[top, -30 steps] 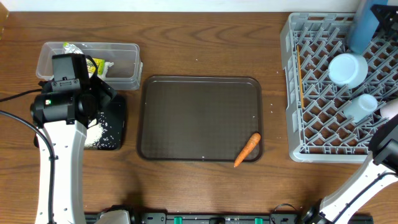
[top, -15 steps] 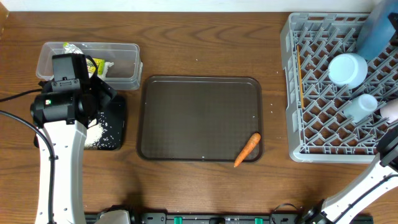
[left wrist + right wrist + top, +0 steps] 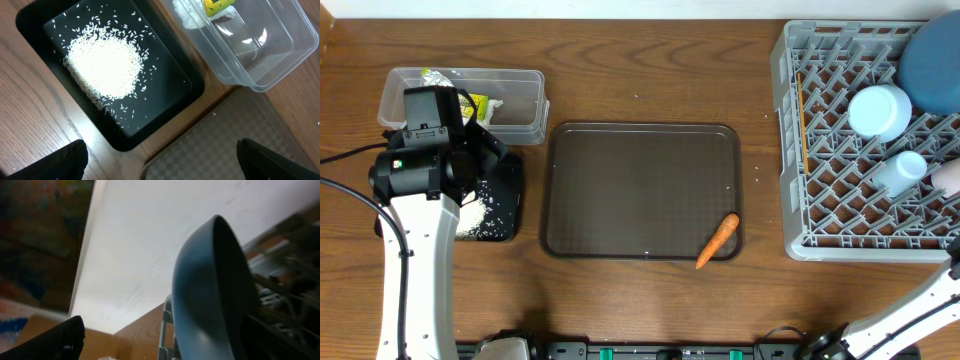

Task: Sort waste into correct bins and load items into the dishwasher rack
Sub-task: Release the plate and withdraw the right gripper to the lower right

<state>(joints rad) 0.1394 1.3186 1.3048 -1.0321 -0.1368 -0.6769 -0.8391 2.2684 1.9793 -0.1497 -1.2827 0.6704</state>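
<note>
Dish [image 3: 210, 295] stands on edge between the right gripper's [image 3: 160, 335] jaws, by the right one; it has been let go. Rack [image 3: 788, 150] lies just beyond. Loading seems nearly done; next, draw the hand back. Left gripper [image 3: 160, 162] hangs released over rice [image 3: 105, 67].

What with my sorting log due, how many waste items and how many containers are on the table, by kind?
Rice pile: 1
Carrot: 1
Snack wrapper: 1
Tissue: 1
Clear tub: 1
Black tray: 1
Brown tray: 1
Dishwasher rack: 1
Total: 8
</note>
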